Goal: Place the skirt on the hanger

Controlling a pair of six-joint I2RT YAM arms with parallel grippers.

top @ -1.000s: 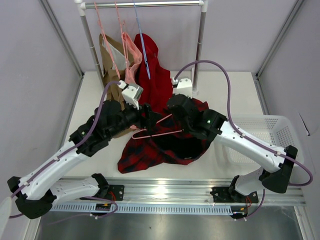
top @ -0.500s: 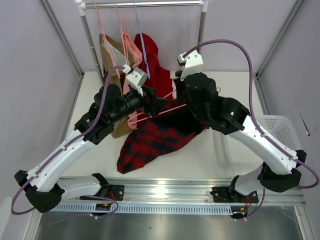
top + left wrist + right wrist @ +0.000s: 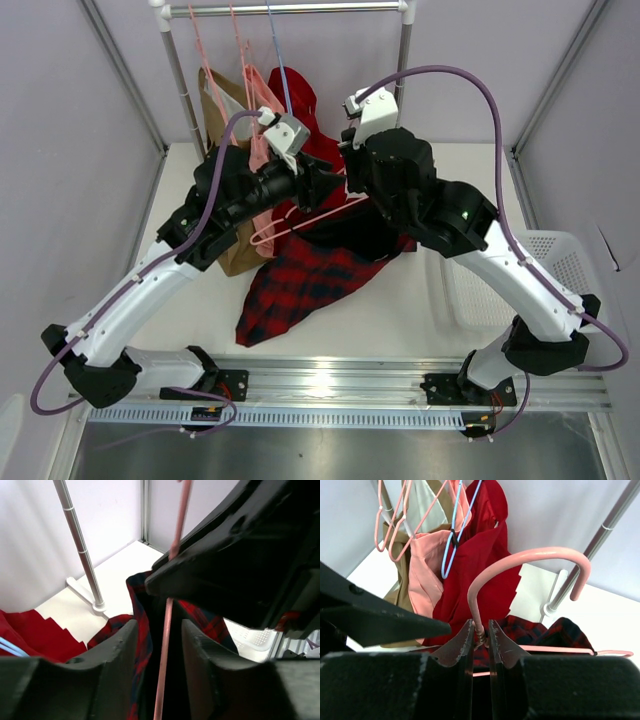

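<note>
Over the table, top cam: both arms are raised and meet mid-frame in front of the clothes rack. The hanger sits tilted between them, clear of the table. The skirt drapes from it. Its upper part is bunched dark under the right arm, and its lower tartan end reaches down to the table. I can't read either set of jaws from up here.

Left wrist cam: the left gripper straddles the hanger's pink bar. I see a gap on each side, so the jaws are released, not pinching. The skirt's tartan edge runs just beside the bar, inside that gap. The right arm's black body fills the upper right.

Right wrist cam: the right gripper has its jaws clenched on the hanger's neck, right under the hook, which curves up and over to the right. Tartan shows below the hanger's bar. Behind it, a red garment, a pink garment and a blue hanger hang on the rack.
</note>
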